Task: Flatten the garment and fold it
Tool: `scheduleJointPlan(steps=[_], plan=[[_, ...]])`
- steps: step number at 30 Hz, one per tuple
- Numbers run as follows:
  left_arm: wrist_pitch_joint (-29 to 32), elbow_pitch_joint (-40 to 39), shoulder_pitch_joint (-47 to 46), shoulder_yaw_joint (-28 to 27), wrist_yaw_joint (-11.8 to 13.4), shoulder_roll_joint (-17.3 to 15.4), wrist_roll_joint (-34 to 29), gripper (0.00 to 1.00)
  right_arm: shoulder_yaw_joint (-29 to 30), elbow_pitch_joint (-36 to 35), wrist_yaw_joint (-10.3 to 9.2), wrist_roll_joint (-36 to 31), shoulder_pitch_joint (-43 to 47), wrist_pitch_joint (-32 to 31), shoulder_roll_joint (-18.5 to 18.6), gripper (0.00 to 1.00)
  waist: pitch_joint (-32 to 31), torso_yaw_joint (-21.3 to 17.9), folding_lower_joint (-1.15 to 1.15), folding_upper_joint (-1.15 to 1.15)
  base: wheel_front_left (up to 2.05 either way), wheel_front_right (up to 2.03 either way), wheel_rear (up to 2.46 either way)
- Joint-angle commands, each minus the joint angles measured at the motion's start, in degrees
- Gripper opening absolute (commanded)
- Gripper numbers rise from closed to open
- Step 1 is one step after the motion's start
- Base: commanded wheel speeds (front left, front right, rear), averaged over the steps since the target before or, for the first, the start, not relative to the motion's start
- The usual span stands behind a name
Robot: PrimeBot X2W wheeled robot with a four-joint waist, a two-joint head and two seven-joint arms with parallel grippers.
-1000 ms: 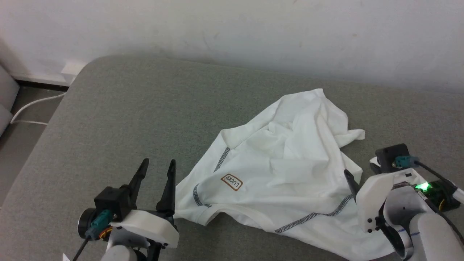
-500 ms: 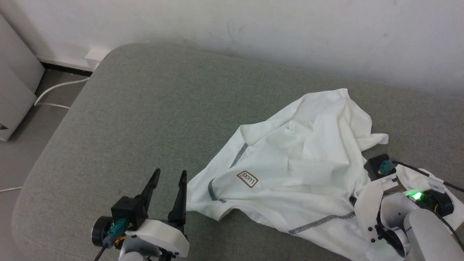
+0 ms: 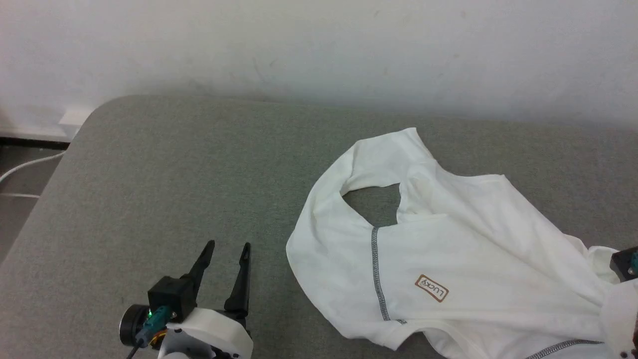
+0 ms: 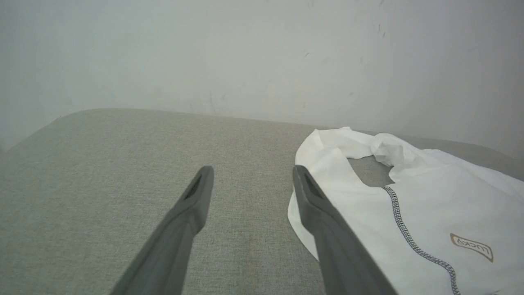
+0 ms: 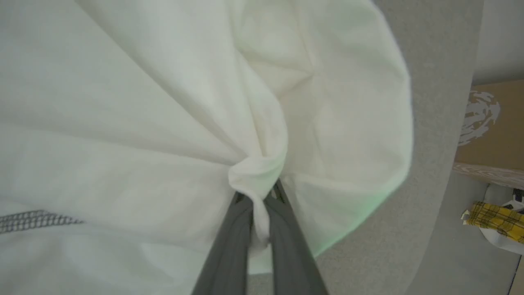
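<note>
Right gripper (image 5: 258,196) is pinching the white garment (image 3: 473,259); left gripper (image 3: 228,244) is hanging open.

The garment is lying across the lower right of the head view on the grey cushion (image 3: 174,174), logo patch (image 3: 431,288) facing up. The right fingers are clamping a bunched fold. The left fingers, at lower left, are spreading wide over bare cushion, gripping nothing.

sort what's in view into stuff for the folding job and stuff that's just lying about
For the job:
garment, spread on the grey cushion
right tool, shut on a bunch of its cloth
left tool, open and empty

Just lying about:
cardboard box
yellow checked item
white cable on the floor
</note>
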State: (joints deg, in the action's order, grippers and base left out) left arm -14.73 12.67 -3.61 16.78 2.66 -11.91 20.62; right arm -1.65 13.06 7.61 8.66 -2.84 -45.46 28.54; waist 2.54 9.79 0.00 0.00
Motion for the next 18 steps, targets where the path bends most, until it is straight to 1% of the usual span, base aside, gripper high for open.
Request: scheduleJointPlan(steps=[1, 5, 6, 7, 10, 13, 16, 18], plan=[[-0.24, 0.11, 0.25, 0.03, -0.44, -0.08, -0.23, 1.0, 1.08, -1.59, -0.12, -0.25, 1.88, -1.18, 0.78, 0.0, -1.83, -3.92, 0.0, 0.0, 0.0, 0.0, 0.0], [-0.11, 0.92, -0.8, 0.48, -0.92, -0.2, -0.33, 1.0, 1.08, -3.67, -0.12, 0.14, 3.87, -2.0, -0.97, 0.0, -0.71, -6.29, 0.0, 0.0, 0.0, 0.0, 0.0], [0.09, 1.26, -1.32, 0.61, -1.1, -0.2, -0.28, 1.0, 0.7, -4.16, -0.12, -0.22, 3.64, -0.74, -1.51, 0.95, -0.32, -6.8, 0.0, 0.0, 0.0, 0.0, 0.0], [0.41, 1.68, -1.93, 0.73, -1.27, -0.29, -0.28, 1.0, 0.61, -4.64, -0.12, -0.51, 2.97, 1.14, -2.49, 1.0, 0.12, -7.41, 0.0, 0.0, 0.0, 0.0, 0.0], [1.55, 3.29, -4.26, 1.06, -1.98, -0.74, -0.27, 1.0, -0.26, -6.33, -0.12, -1.1, 0.17, 8.04, -5.71, 1.0, 1.36, -9.42, 0.0, 0.0, 0.0, 0.0, 0.0], [3.45, 5.34, -7.09, 1.31, -2.72, -1.03, 0.03, 1.0, -0.93, -8.19, -0.12, -1.39, -2.7, 15.57, -7.96, 1.0, 2.54, -11.43, 0.0, 0.0, 0.0, 0.0, 0.0], [6.55, 7.96, -10.32, 1.23, -3.33, -1.39, 0.77, 1.0, -1.06, -10.75, -0.12, -0.8, -4.57, 21.88, -10.02, 1.0, 3.98, -13.41, 0.0, 0.0, 0.0, 0.0, 0.0], [10.16, 10.6, -12.48, 1.65, -4.02, -1.98, 1.14, 1.0, -0.93, -12.52, -0.12, -1.17, -5.11, 25.08, -11.01, 1.0, 5.02, -14.7, 0.0, 0.0, 0.0, 0.0, 0.0]])
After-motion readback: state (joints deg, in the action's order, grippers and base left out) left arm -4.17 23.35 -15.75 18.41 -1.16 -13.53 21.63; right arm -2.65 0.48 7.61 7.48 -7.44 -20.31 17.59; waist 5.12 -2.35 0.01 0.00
